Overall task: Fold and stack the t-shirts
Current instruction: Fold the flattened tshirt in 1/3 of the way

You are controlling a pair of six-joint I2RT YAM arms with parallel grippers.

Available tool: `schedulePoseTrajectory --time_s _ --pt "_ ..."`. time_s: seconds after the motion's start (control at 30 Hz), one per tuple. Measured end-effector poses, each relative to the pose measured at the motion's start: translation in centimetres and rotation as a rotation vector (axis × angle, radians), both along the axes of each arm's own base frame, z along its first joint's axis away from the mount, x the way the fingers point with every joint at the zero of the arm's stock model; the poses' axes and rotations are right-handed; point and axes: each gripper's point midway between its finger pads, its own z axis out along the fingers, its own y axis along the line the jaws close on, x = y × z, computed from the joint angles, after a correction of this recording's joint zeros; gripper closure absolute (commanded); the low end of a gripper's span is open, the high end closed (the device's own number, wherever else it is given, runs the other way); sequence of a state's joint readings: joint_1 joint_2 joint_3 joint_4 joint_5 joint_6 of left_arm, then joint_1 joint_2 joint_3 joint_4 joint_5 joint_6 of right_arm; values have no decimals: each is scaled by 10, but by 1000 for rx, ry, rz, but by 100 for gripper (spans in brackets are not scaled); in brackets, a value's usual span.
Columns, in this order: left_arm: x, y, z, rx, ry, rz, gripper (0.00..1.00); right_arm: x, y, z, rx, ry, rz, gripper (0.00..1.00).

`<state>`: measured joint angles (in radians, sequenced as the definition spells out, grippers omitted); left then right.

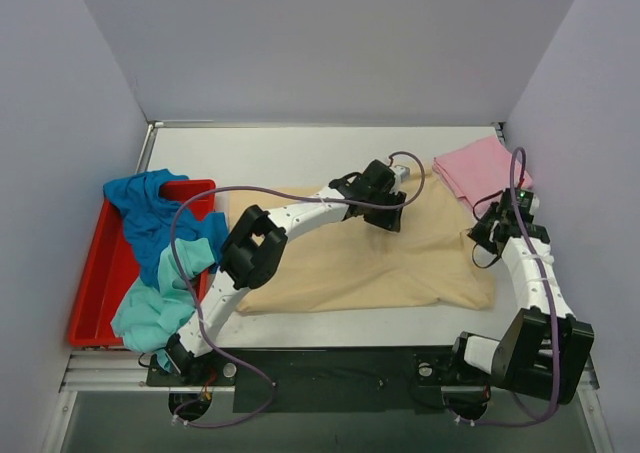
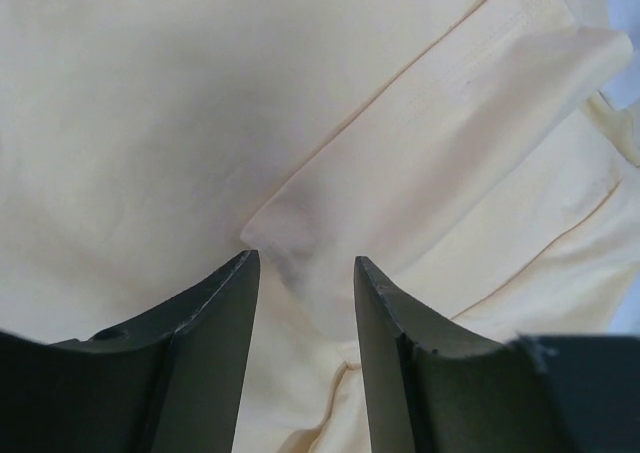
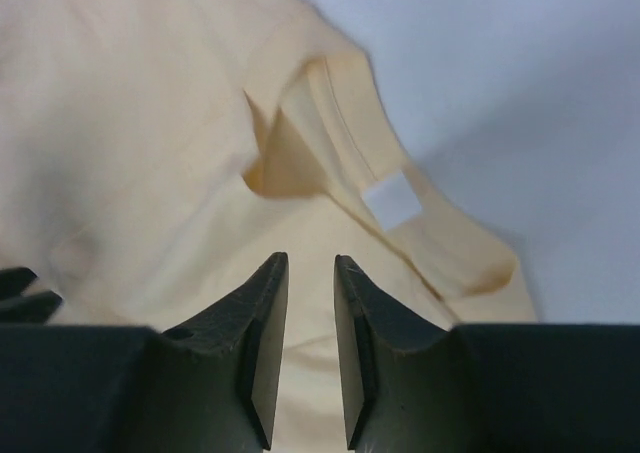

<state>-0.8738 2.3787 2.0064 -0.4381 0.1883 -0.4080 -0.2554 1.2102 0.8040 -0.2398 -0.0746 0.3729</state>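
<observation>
The pale beige t-shirt [image 1: 370, 258] lies spread flat in the middle of the table. My left gripper [image 1: 385, 213] hovers over its far edge, open, with a folded sleeve of the beige shirt [image 2: 420, 143] just past its tips [image 2: 305, 263]. My right gripper [image 1: 490, 235] is at the shirt's right edge, jaws narrowly apart and empty [image 3: 310, 263], over the beige cloth near the collar and its white label [image 3: 392, 201]. The pink t-shirt [image 1: 478, 168] lies folded at the back right. The bright blue t-shirt [image 1: 150, 208] and the light teal t-shirt [image 1: 155, 303] lie crumpled at the left.
A red plastic tray [image 1: 95, 293] stands at the left edge, with the blue shirt draped over its far end and the teal shirt over its near right side. Grey walls close in the table on three sides. Purple cables loop over both arms.
</observation>
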Motion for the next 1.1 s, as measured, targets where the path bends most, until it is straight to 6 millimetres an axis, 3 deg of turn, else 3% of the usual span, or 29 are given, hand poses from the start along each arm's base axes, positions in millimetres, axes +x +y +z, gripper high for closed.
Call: schedulePoseTrajectory --time_s 0.1,0.2,0.3,0.5,0.57,0.6,0.67,1.1 --pt "-1 -3 -2 -6 9 -10 48 -37 13 -31 66 105 -49 99" --pt "-1 -3 -13 10 36 -12 47 -73 26 -56 128 199 -86 100" --pt "-1 -3 -25 26 63 -6 47 -92 35 -70 173 261 -122 100" --pt "0 2 -25 33 83 11 62 -104 37 -82 203 297 -185 100" --pt "-1 2 -28 38 90 11 72 -107 35 -87 218 314 -226 100" --pt "0 2 -27 37 92 11 87 -109 33 -90 227 323 -253 100" --pt "-2 2 -29 37 99 9 100 -113 27 -95 237 345 -308 100" --pt "5 13 -30 63 86 31 100 -116 19 -101 339 319 -442 100"
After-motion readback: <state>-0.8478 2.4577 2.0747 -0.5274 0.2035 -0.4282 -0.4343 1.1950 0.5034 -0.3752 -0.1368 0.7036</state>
